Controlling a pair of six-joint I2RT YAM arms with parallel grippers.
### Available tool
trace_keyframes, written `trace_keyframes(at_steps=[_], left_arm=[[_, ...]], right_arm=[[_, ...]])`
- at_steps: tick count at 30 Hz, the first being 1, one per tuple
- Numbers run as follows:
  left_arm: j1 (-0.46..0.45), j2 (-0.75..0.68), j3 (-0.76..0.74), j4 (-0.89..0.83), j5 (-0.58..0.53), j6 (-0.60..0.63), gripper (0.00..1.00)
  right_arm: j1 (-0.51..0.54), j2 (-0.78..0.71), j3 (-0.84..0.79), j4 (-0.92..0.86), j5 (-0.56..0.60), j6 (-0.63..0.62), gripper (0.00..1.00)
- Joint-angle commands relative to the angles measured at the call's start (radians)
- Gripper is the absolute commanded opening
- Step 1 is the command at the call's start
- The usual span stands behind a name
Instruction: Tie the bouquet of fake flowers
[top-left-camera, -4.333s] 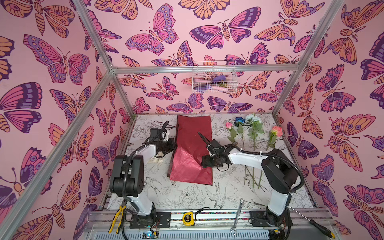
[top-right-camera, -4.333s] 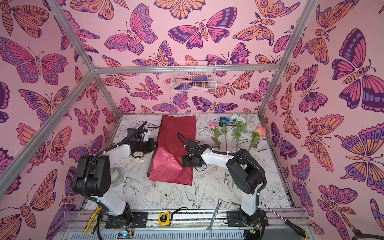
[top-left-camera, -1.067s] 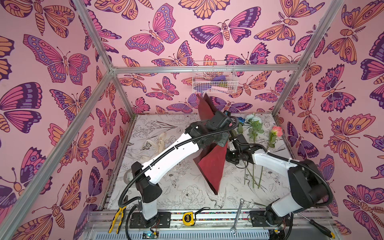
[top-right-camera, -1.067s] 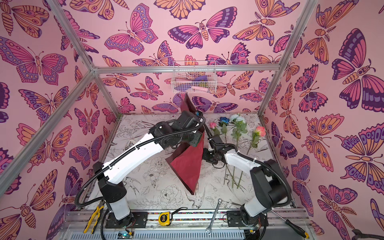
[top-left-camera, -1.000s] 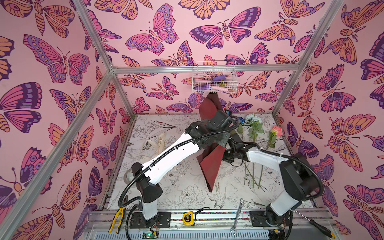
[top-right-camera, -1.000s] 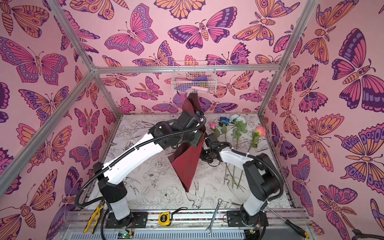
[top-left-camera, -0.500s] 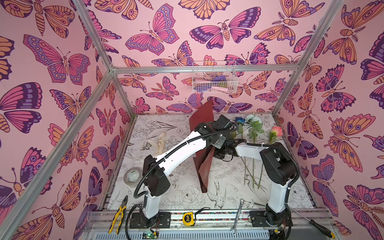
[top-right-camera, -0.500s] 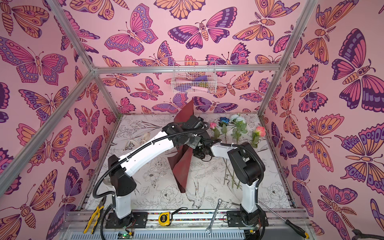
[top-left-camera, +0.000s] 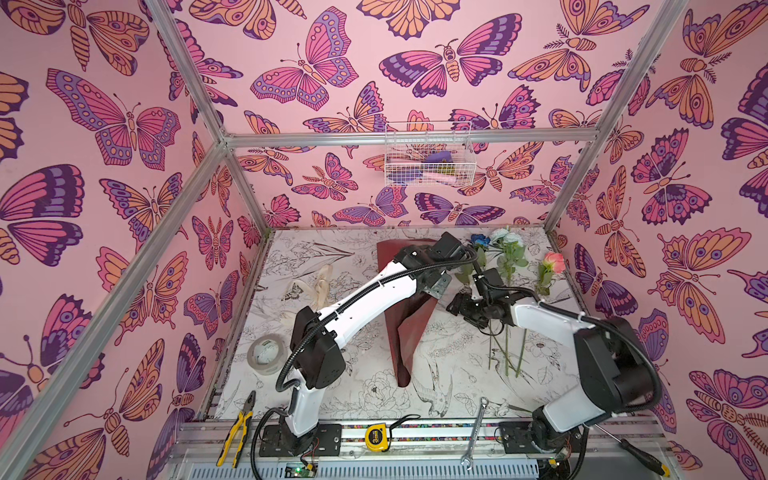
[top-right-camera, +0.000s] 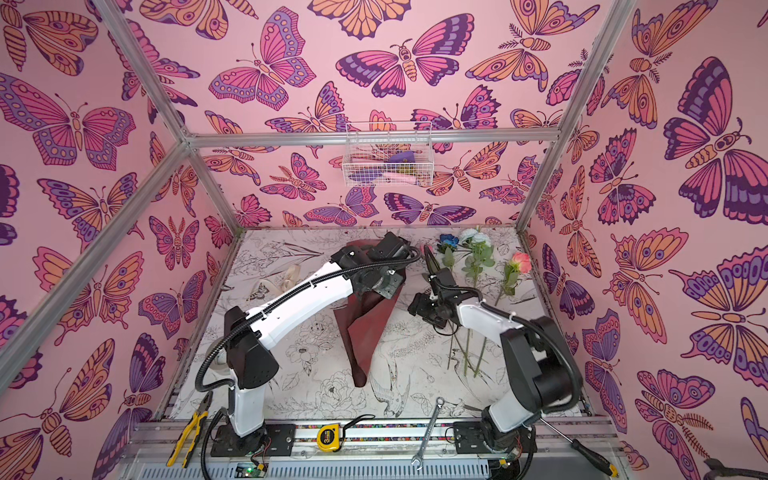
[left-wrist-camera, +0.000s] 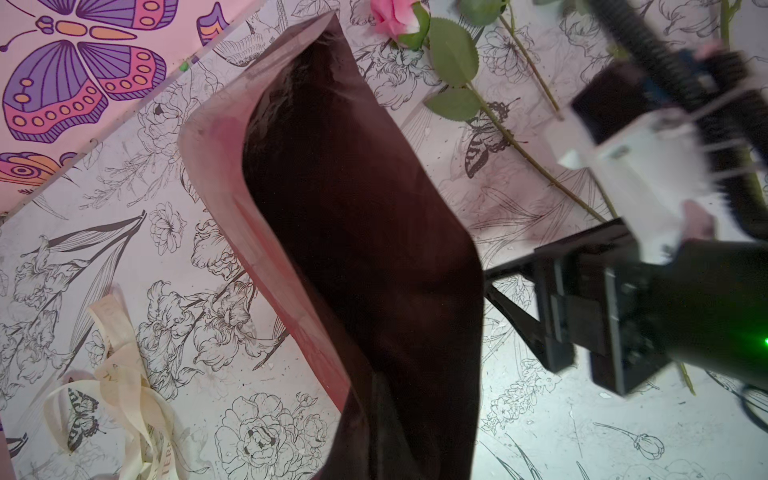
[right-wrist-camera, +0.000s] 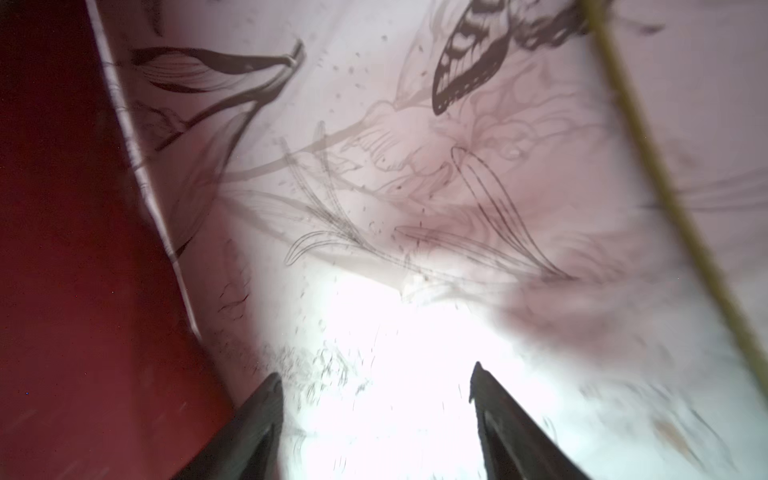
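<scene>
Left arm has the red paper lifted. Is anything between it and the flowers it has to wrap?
Yes. The right gripper, jaws open, sits low between the hanging wrapping paper and the flower stems. Nothing else visible stands in the way.

Glossy dark red wrapping paper (top-left-camera: 409, 328) hangs curled over the middle of the table (top-left-camera: 457, 374). Roses (top-left-camera: 505, 239) lie flat near its far right corner, heads to far edge.

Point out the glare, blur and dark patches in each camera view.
Right wrist view: white glare burns out the table in front of the open right gripper; motion blur smears the flower stem. Left wrist view: the wrapping paper reads almost black inside its fold; the right arm is out of focus. Both top views: sharp, evenly lit.
</scene>
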Motion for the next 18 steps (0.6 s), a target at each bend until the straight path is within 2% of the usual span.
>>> trace_keyframes(at_steps=[1, 4, 8, 12, 18], left_arm=[[0.013, 0.027, 0.013, -0.010, 0.040, -0.028, 0.00], [0.019, 0.020, -0.008, 0.007, 0.064, -0.037, 0.00], [0.025, 0.001, -0.038, 0.030, 0.094, -0.048, 0.00], [0.044, -0.037, -0.089, 0.074, 0.135, -0.066, 0.00], [0.080, -0.166, -0.238, 0.204, 0.182, -0.084, 0.00]], right_arm=[[-0.007, -0.116, -0.019, -0.066, 0.038, -0.018, 0.76], [-0.008, -0.198, -0.023, -0.064, 0.027, -0.002, 0.80], [-0.007, -0.236, -0.007, -0.062, 0.031, 0.008, 0.83], [-0.005, -0.193, 0.017, -0.069, 0.034, -0.010, 0.82], [0.047, -0.094, 0.059, 0.000, -0.034, -0.073, 0.75]])
